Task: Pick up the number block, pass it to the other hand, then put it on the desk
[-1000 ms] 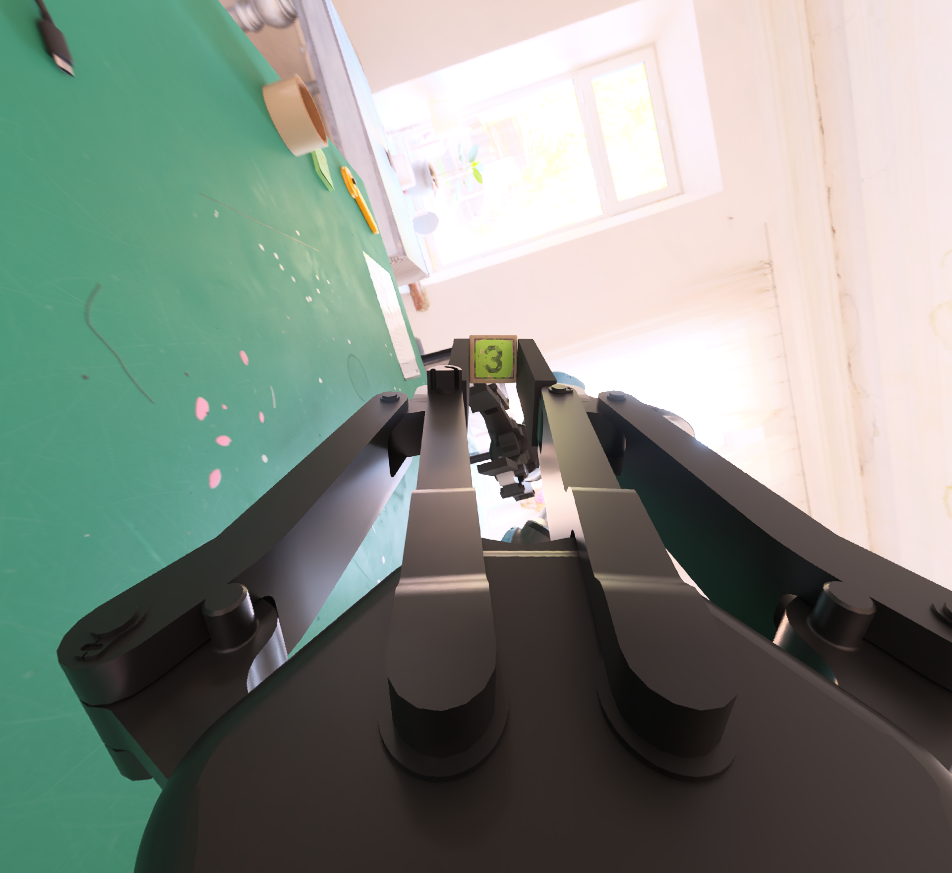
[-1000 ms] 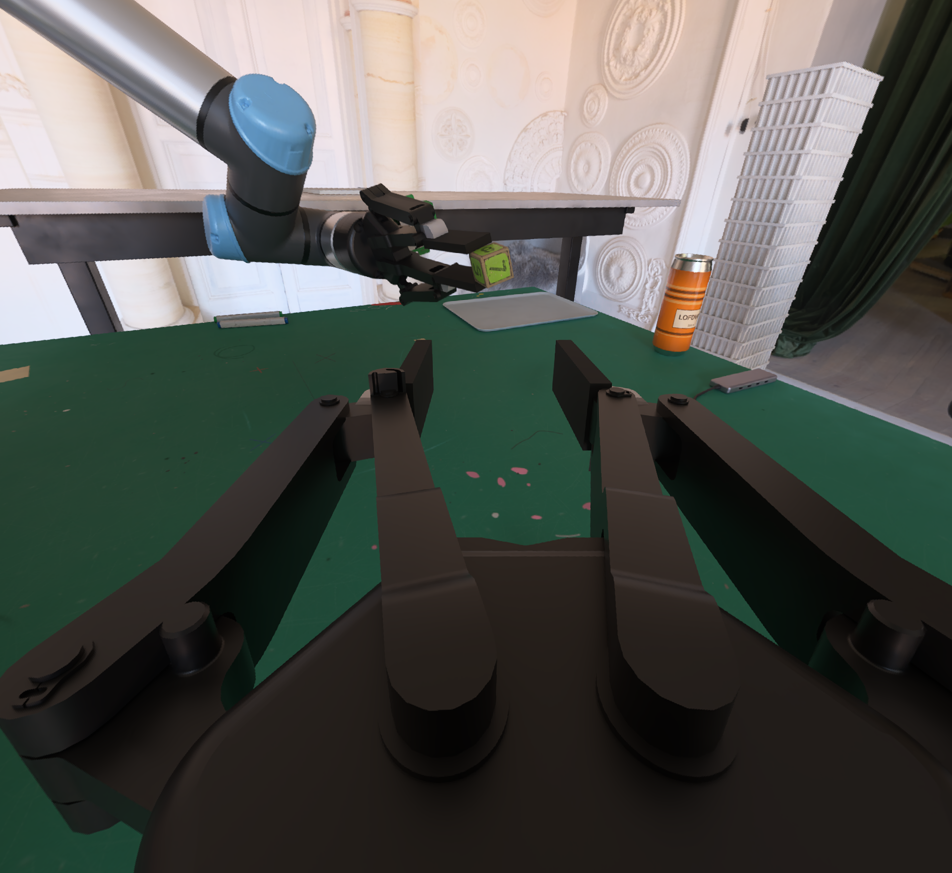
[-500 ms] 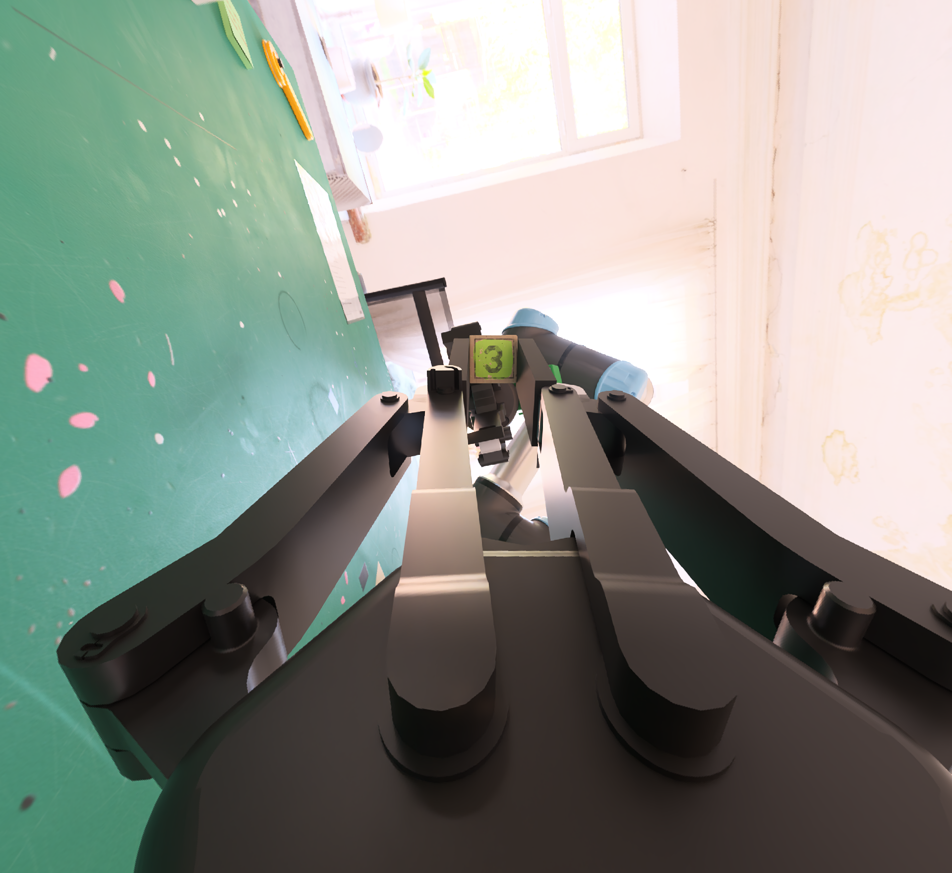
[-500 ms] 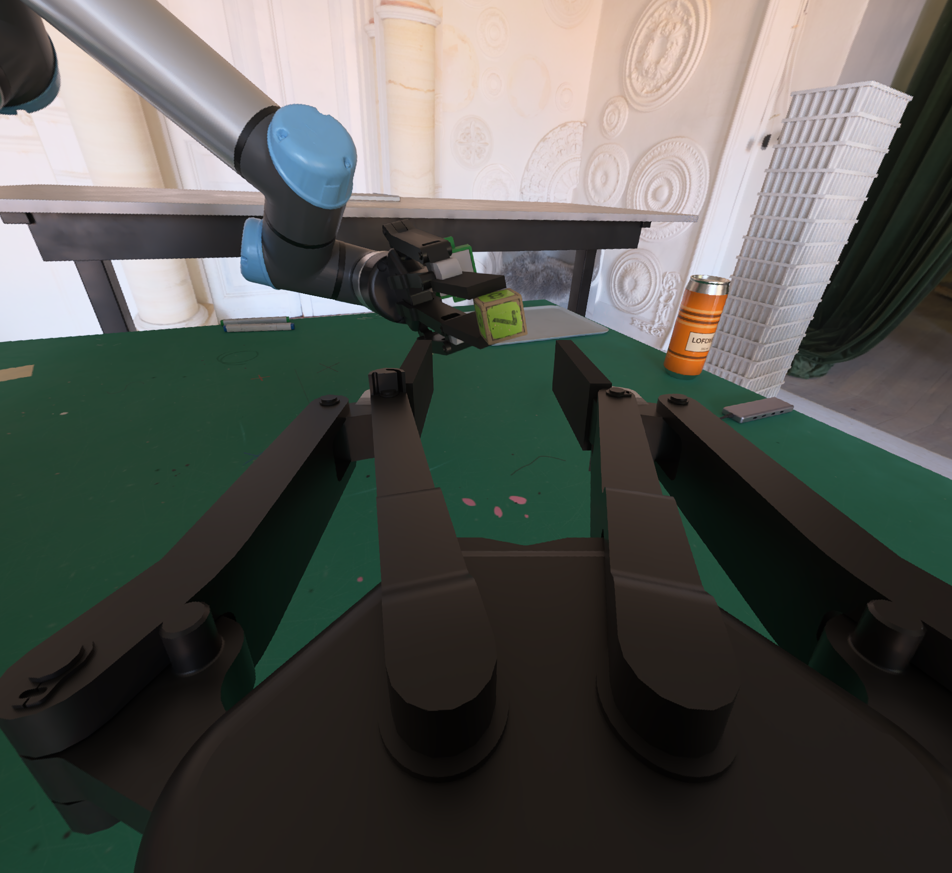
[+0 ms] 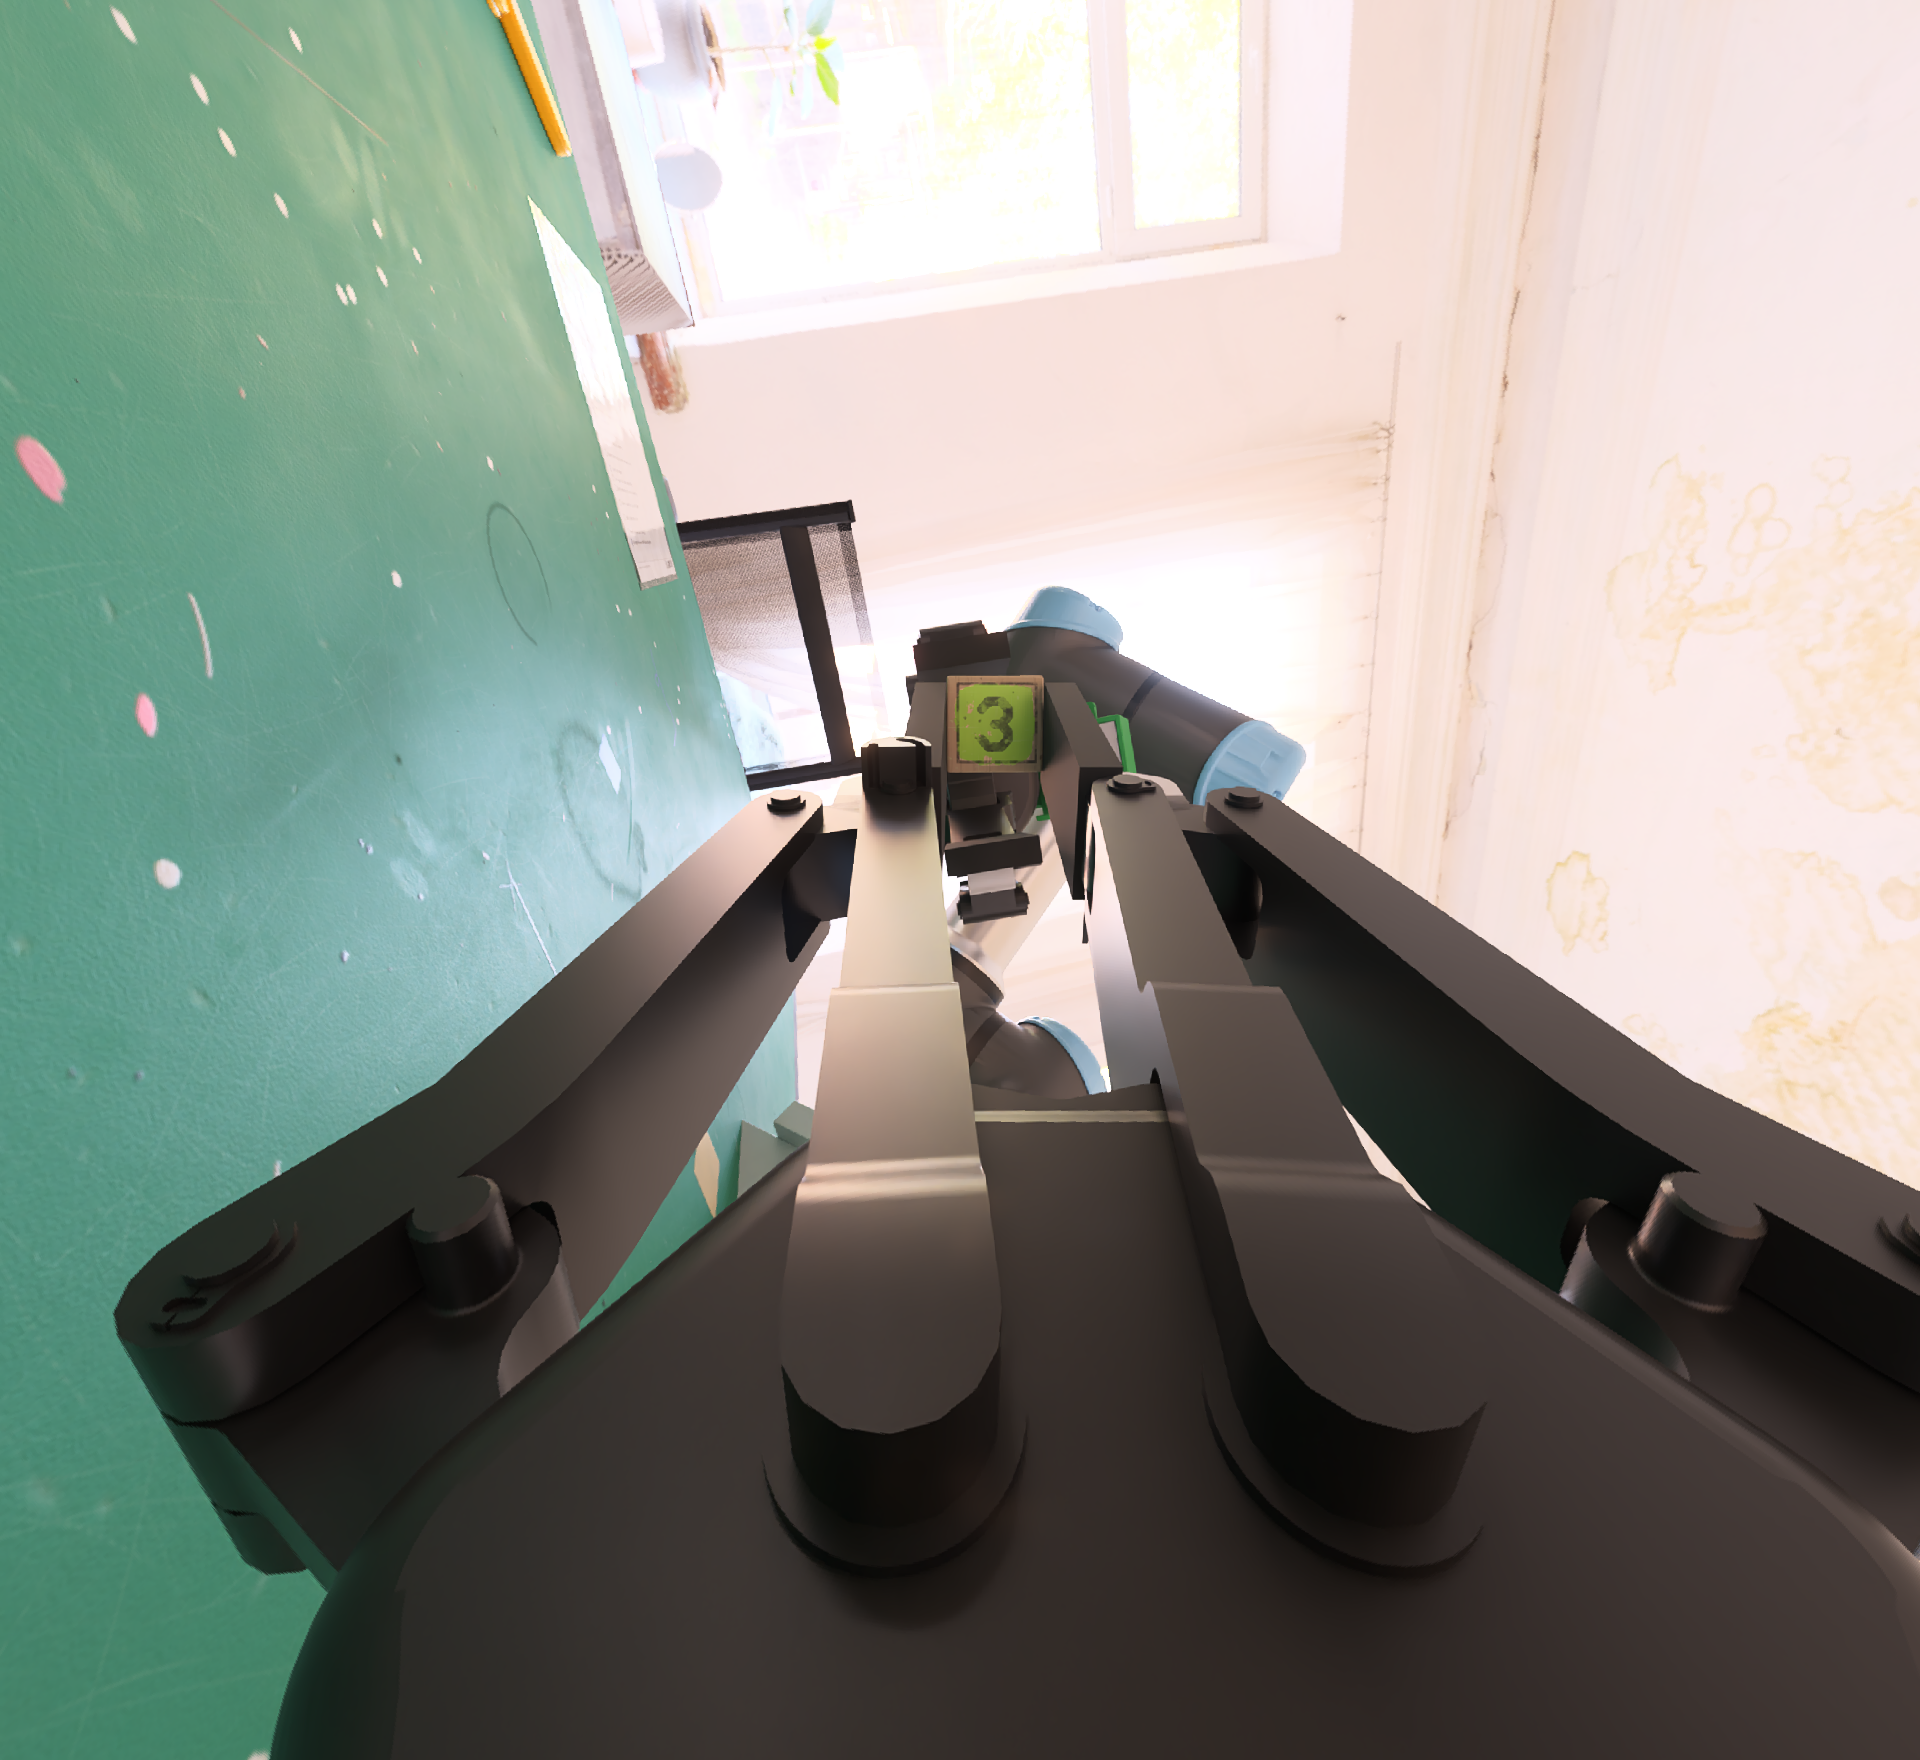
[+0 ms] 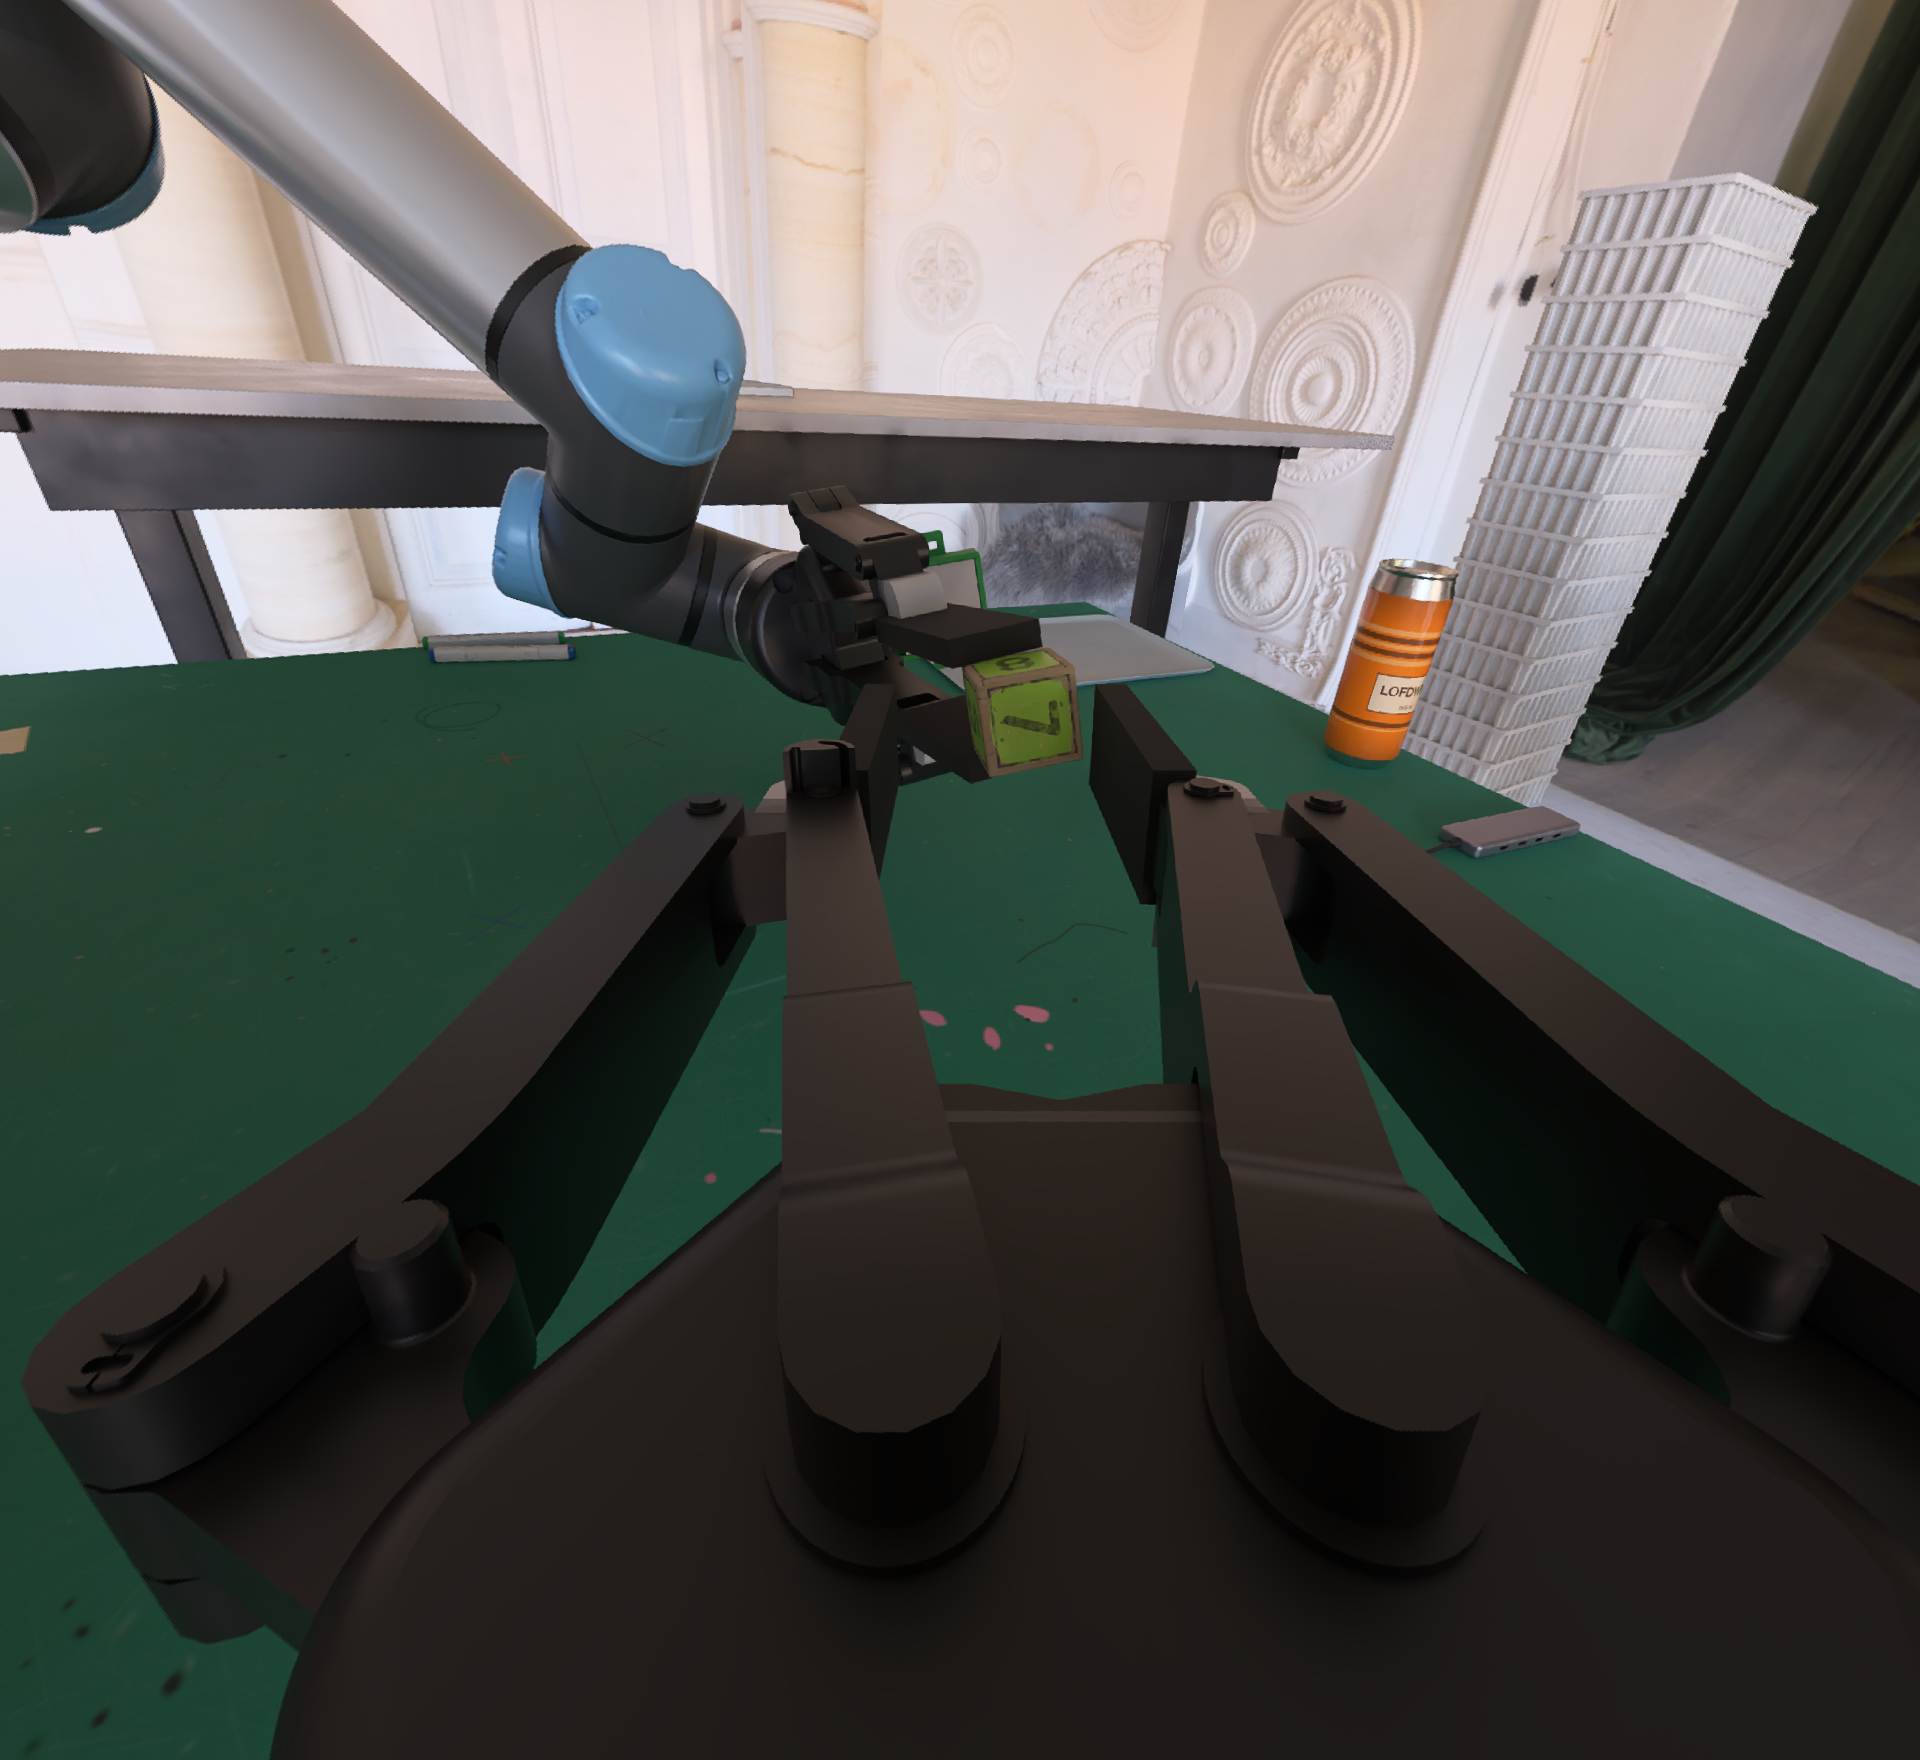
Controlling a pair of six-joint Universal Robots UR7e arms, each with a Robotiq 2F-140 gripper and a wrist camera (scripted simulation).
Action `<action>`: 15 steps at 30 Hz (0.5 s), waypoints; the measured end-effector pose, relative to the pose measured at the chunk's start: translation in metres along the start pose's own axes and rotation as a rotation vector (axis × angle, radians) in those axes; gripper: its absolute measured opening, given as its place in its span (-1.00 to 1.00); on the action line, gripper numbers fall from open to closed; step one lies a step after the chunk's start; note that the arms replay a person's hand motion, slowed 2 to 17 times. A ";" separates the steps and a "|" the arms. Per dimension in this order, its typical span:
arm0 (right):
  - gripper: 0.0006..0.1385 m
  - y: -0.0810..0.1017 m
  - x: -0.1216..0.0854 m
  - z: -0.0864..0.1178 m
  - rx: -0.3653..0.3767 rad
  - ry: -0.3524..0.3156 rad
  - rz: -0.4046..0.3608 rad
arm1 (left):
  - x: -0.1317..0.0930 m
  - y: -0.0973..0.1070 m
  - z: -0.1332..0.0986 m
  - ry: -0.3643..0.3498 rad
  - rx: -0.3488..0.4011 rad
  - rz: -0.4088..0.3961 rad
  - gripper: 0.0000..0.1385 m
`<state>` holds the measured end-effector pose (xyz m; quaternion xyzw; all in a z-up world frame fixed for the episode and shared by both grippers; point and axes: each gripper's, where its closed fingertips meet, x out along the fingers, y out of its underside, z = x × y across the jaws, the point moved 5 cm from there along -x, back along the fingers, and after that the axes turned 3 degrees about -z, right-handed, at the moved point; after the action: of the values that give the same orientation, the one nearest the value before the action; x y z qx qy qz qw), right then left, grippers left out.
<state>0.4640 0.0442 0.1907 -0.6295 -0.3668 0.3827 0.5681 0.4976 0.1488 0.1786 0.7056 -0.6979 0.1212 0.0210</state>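
Note:
The number block (image 5: 995,721) is a small green cube with wooden edges. My left gripper (image 5: 997,752) is shut on it and holds it in the air above the green desk (image 5: 260,775). In the right wrist view the block (image 6: 1023,711) sits pinched between the left gripper's upper and lower fingers (image 6: 961,635). It lies level with the tips of my right gripper (image 6: 1003,754), roughly between them. The right gripper is open and its pads stand clear of the block's sides. The right arm (image 5: 1174,702) shows behind the block in the left wrist view.
An orange can (image 6: 1387,661), a tall white stack of crates (image 6: 1621,484) and a grey hub (image 6: 1507,832) stand at the desk's right edge. A grey pad (image 6: 1143,661) lies behind the block. A yellow cutter (image 5: 514,27) and a paper sheet (image 5: 603,401) lie near the far edge.
The left gripper has carried the block toward the right gripper, from well beyond it to level with its open fingertips. The right gripper has stayed open.

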 end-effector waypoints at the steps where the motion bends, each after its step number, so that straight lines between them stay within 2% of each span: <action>1: -0.30 0.000 0.000 0.000 -0.001 0.002 0.000 | 0.001 0.000 0.001 0.002 -0.005 0.001 -0.64; 11: -0.59 0.004 -0.006 -0.007 -0.016 0.053 0.004 | 0.010 0.004 0.007 0.009 -0.062 0.006 -0.64; 15: -0.59 0.005 -0.009 -0.006 -0.014 0.052 0.003 | 0.012 0.006 0.009 0.014 -0.075 0.011 -0.64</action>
<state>0.4657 0.0335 0.1867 -0.6436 -0.3536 0.3646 0.5725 0.4932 0.1354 0.1719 0.6995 -0.7057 0.1001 0.0518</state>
